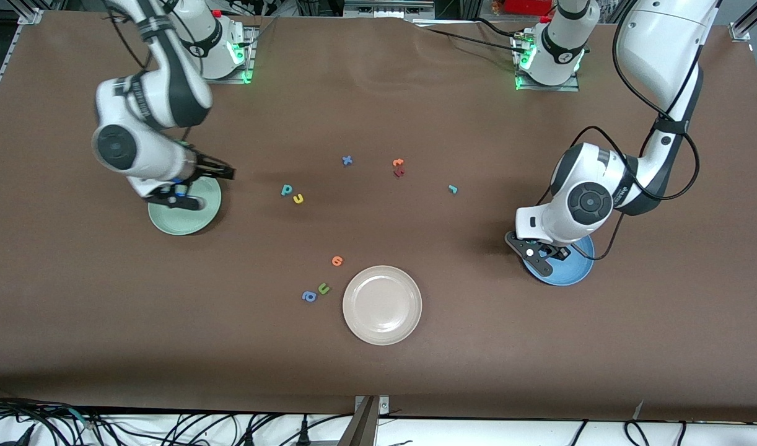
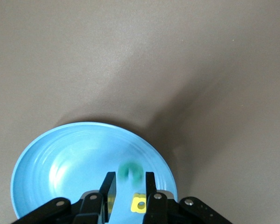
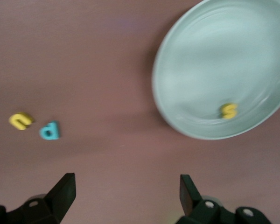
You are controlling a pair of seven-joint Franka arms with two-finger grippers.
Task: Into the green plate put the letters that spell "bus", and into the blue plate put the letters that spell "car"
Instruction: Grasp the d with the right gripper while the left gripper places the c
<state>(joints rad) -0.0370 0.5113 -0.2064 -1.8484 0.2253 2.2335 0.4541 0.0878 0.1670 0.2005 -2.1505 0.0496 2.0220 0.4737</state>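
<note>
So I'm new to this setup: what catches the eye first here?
Three round plates stand out: the green plate under the right gripper with a yellow s in it, the blue plate under the left gripper, and a beige-white plate nearest the front camera. Tiny foam letters dot the brown table between them.

Three plates, twelve small foam letters

Plates: one green plate, one blue plate, one beige plate. Letters — nine loose on the table, one in the green plate, two in the blue plate.
</note>
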